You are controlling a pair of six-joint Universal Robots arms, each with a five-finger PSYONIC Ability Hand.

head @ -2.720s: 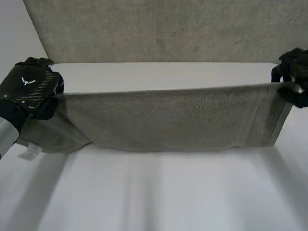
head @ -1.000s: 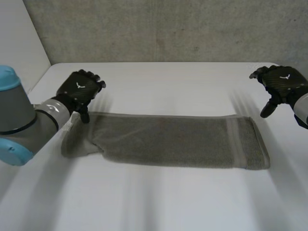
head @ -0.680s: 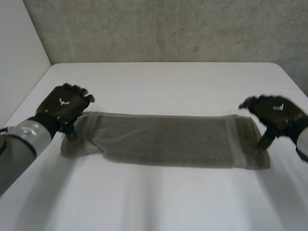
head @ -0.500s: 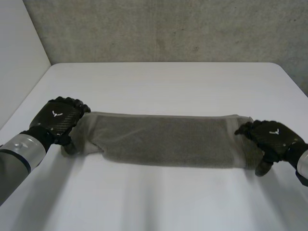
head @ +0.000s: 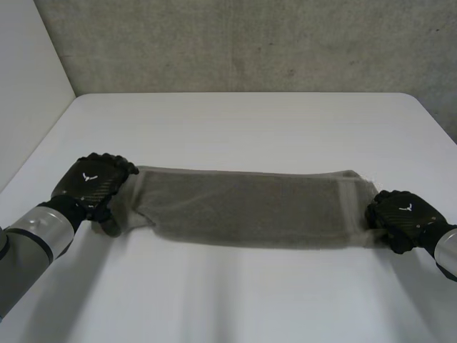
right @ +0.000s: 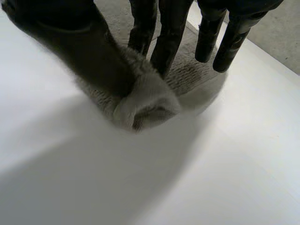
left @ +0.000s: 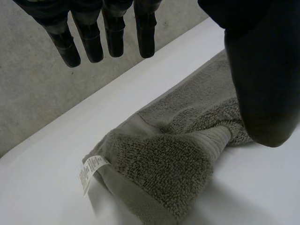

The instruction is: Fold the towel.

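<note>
A grey-green towel (head: 243,207) lies on the white table (head: 243,121) as a long folded strip running left to right. My left hand (head: 91,184) hovers over its rumpled left end, fingers (left: 112,28) straight and apart from the thumb, so the hand is open. Below that palm the towel end (left: 164,164) is bunched, with a white label (left: 91,171) sticking out. My right hand (head: 400,218) is down on the towel's right end. There the thumb (right: 79,42) and fingers pinch a raised bunch of cloth (right: 150,105).
A grey concrete wall (head: 243,43) stands behind the table's far edge. Bare white tabletop lies in front of the towel (head: 235,293) and behind it.
The towel, earlier held stretched in the air, now lies on the table. Both hands came down to its ends, and the right hand closed on the right end.
</note>
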